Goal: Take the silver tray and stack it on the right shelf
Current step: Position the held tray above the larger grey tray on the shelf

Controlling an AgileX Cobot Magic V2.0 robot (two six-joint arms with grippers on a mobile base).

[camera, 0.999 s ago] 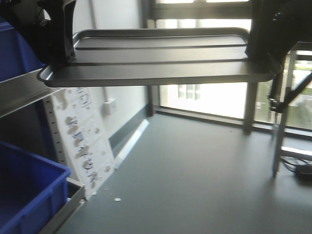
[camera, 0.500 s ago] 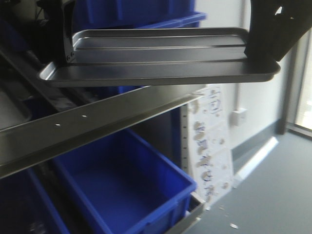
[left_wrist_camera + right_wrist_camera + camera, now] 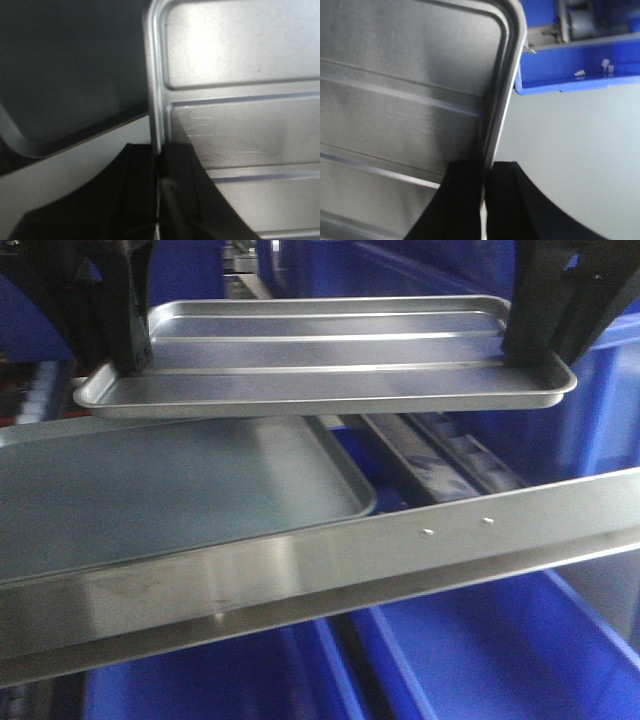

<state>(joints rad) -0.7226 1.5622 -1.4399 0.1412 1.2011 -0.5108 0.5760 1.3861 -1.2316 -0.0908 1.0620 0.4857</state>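
Already lifted, the silver tray point(image 3: 320, 365) hung level in front of the right shelf point(image 3: 430, 545), pinched at each end rim by the left gripper point(image 3: 161, 165) and right gripper point(image 3: 485, 185); lowering, seemingly onto the dull tray point(image 3: 180, 490), remained

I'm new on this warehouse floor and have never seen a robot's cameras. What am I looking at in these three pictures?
A two-armed robot holds a shiny ridged steel tray level, one end in each black gripper: the left gripper and the right gripper, both shut on its rim. The wide picture looks forward from the robot; the other two are cameras on each wrist, looking along the pinched rim. Below the tray, a larger dull grey tray lies on the steel shelf, behind its flat front bar, with blue plastic bins around.
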